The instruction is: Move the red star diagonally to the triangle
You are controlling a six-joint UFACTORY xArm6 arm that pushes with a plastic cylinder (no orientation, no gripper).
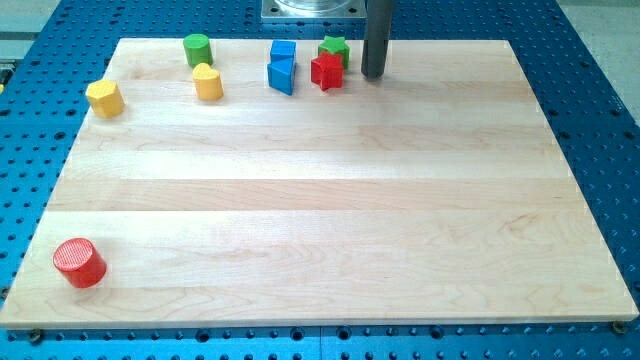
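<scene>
**Inspector A:** Camera view, the only one on file. A pale wooden board [320, 190] lies on a blue perforated table [600, 120]. My tip [373, 76] stands near the view's top edge, just to the view's right of the red star [326, 71]. There is a narrow gap between them; I record no contact.

**Inspector B:** Position of the red star itself?

**Inspector A:** Top of the board, slightly right of centre. A green star [335, 47] sits directly behind it, toward the view's top, touching or nearly so; I cannot tell which from this angle. To its left, just beside it, is a blue triangular block [282, 75], and behind that a blue cube [283, 51].

**Inspector B:** Remaining items?

**Inspector A:** A green cylinder [197, 48] at the top left. A yellow block [208, 82] below and right of it, rounded, possibly heart-shaped. A second yellow block [105, 97] further left near the board's edge, seemingly hexagonal. A red cylinder [79, 263] stands alone at the bottom left corner, well apart from everything else.

**Inspector B:** Jaws?

**Inspector A:** There are none to report. The arm ends in a plain dark rod, upright, holding nothing.

**Inspector B:** Labels, brands, writing?

**Inspector A:** None legible on blocks, board or table. A grey metal fitting [312, 10] shows at the top edge, unmarked as far as I can see.
</scene>
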